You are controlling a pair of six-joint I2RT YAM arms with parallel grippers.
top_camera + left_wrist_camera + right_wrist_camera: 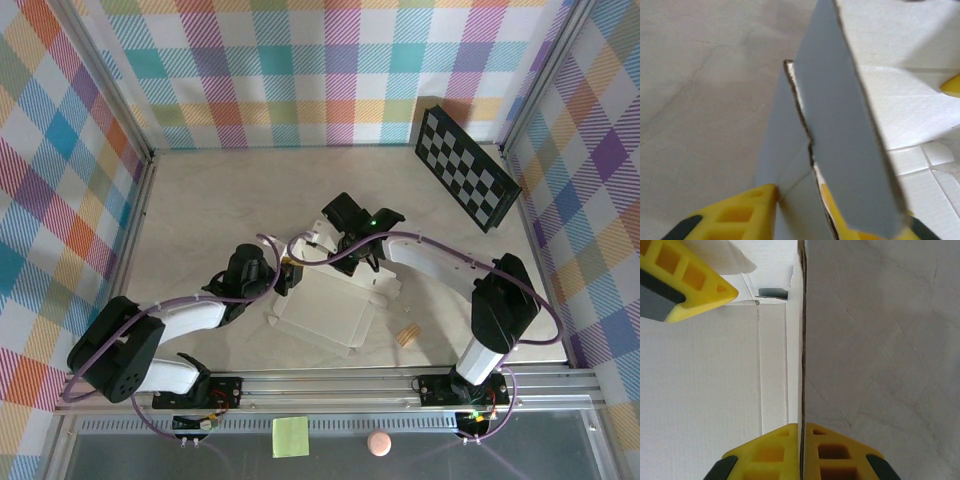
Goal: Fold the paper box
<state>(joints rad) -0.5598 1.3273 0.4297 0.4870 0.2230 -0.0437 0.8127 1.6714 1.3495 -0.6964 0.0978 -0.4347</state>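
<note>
Fingers [767, 455] of the right gripper [801, 430] clamp an upright wall of the paper box [332, 314]. The left gripper [797, 194] is opening around a raised flap on the box's left side. The box lies mid-table [200, 200], between the two arms. A checkerboard panel [467, 167] leans at the far right. A yellow-green sticky note [291, 436] lies on the near ledge.
</note>
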